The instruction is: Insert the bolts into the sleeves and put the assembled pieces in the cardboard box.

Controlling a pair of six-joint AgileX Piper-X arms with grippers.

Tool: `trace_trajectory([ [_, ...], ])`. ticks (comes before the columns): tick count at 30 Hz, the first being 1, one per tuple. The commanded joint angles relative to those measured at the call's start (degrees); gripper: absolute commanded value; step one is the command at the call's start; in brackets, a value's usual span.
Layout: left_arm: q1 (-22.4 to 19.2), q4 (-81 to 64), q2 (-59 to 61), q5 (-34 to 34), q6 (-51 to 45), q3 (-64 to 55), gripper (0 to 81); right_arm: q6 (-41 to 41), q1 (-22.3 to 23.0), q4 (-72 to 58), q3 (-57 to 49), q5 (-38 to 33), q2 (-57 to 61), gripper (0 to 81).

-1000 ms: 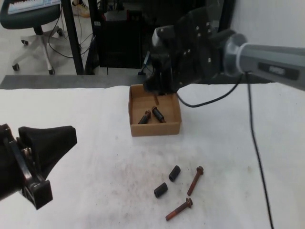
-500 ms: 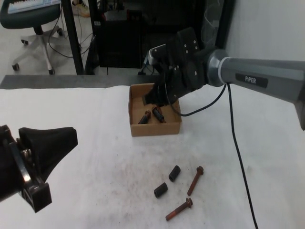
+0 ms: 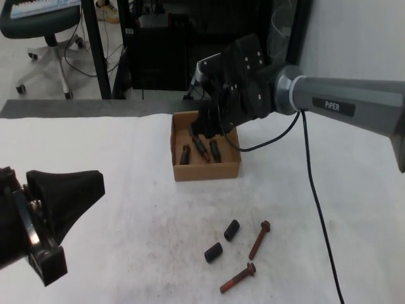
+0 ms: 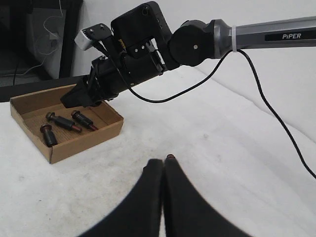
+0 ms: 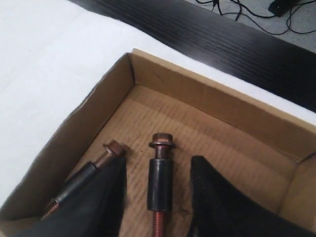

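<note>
The cardboard box [image 3: 205, 171] stands at the far middle of the bench, and three assembled bolt-and-sleeve pieces lie in it. My right gripper [image 3: 204, 130] hangs inside the box, open. Its fingers stand either side of the middle piece [image 5: 161, 183], which rests on the box floor. A second piece [image 5: 94, 165] lies partly behind one finger. Two loose black sleeves [image 3: 231, 229] [image 3: 213, 252] and two rusty bolts [image 3: 259, 239] [image 3: 238, 277] lie on the near bench. My left gripper [image 4: 162, 168] is shut and empty, low at the near left [image 3: 88, 180].
The bench wears a white cloth [image 3: 126, 152], stained grey near the loose parts. The right arm's cable [image 3: 316, 190] trails over the right side. Behind the bench are a black rack [image 3: 158, 44] and an office chair [image 3: 44, 25]. The box's walls [image 5: 89, 106] surround the right fingers closely.
My right gripper has come down into the box and let go of a piece: two pieces lay there before, three now. The left arm has kept still.
</note>
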Motion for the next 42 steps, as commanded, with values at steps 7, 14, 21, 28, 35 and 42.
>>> trace_trajectory([
  [7, 0.21, -0.22, -0.66, 0.64, 0.41, -0.12, 0.3, -0.29, -2.01, 6.55, -0.65, 5.48, -7.37, 0.3],
  [14, -0.39, -0.83, -0.66, 1.84, 1.29, -1.17, 0.3, -6.78, -4.42, 28.25, -0.4, 0.56, -17.55, 0.8],
  [21, -2.87, 1.04, 4.5, 2.1, -0.23, -1.16, 0.3, -4.75, -3.68, 33.07, 8.99, -3.02, -30.73, 0.8],
  [28, -12.23, 1.22, 16.43, -0.98, -0.48, -4.99, 0.3, 3.78, -2.78, 27.04, 23.59, -4.91, -49.21, 0.8],
  [35, -24.43, 7.59, 33.11, -11.18, 6.42, -15.51, 0.3, 4.67, -2.88, 28.55, 35.03, -4.38, -66.7, 0.8],
  [42, -29.18, 11.43, 48.76, -13.57, 8.53, -23.91, 0.3, 8.39, -2.88, 32.44, 42.37, -4.61, -78.14, 0.8],
])
